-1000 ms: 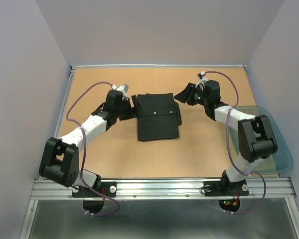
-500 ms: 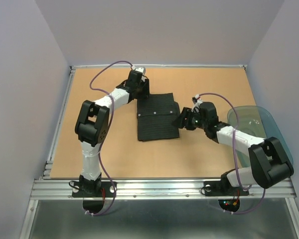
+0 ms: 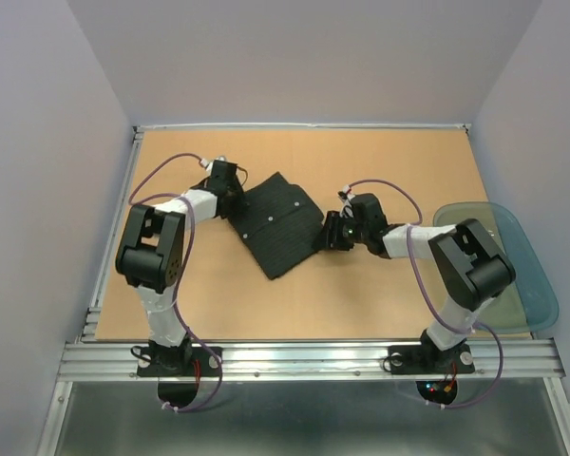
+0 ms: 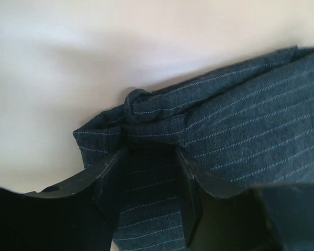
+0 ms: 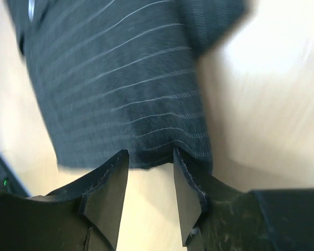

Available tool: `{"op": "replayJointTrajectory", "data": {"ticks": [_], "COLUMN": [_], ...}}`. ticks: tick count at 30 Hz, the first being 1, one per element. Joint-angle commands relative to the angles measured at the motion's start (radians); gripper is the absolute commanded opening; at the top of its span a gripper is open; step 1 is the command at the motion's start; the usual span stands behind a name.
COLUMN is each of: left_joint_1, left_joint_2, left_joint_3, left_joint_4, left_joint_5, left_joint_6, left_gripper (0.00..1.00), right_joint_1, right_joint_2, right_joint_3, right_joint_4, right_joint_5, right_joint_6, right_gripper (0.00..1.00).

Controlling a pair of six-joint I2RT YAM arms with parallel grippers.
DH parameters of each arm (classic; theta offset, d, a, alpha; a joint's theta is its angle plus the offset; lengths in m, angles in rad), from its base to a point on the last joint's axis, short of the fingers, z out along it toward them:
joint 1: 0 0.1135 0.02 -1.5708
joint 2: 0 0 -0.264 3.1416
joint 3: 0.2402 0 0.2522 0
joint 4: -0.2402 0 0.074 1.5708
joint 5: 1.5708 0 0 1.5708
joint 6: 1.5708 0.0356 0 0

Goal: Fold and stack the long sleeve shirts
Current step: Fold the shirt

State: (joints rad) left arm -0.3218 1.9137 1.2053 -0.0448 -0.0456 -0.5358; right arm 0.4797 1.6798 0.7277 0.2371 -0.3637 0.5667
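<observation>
Left wrist view: left gripper (image 4: pixel 150 152) has its jaws apart astride a bunched corner of the shirt (image 4: pixel 240 120). Cloth fills the gap, but it is not pinched.
Right wrist view: right gripper (image 5: pixel 150 154) is unclenched, jaws apart. The shirt's edge just reaches in between them, with bare table (image 5: pixel 146 209) showing in the gap.
Shirt: one folded black pinstriped packet, lying skewed and flat on the table, well apart from the bin (image 3: pixel 532 275).
Shirt to grippers: the right gripper is at the edge facing the bin, between shirt and bin. The left gripper is at the corner farthest from the bin.
Handling: probably light, soft and limp. Thin cloth will sag, and the fold may spill open if dragged by one corner.
Hold: best pinched through all layers at two opposite edges.
</observation>
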Motion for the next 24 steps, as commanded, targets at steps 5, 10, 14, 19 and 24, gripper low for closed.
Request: {"op": "replayJointTrajectory", "data": {"ticks": [5,10,14,19,24], "left_joint_1": [0.021,-0.068,-0.276,-0.529,-0.772], "left_joint_2": [-0.306,-0.491,-0.590,-0.590,-0.472], "left_joint_3": [-0.331,-0.322,-0.296,-0.274,-0.247], "left_joint_4": [-0.067,-0.135,-0.153,-0.168,-0.182], "left_joint_5": [-0.013,-0.083,-0.243,-0.345,-0.448], "left_joint_6": [-0.139,-0.021,0.104,0.293,0.442], "left_gripper": [0.64,0.85,0.91,0.93,0.93], "right_joint_1": [-0.087,-0.113,-0.118,-0.153,-0.190], "right_joint_2": [0.149,0.115,0.006,-0.225,-0.446], "right_joint_3": [0.257,0.343,0.273,0.115,-0.046], "right_joint_4": [-0.016,-0.076,-0.094,-0.116,-0.165], "right_joint_5": [0.062,0.078,0.083,0.105,0.146], "right_joint_6": [-0.132,-0.180,-0.169,-0.076,-0.005], "right_gripper": [0.49,0.59,0.71,0.89,0.99]}}
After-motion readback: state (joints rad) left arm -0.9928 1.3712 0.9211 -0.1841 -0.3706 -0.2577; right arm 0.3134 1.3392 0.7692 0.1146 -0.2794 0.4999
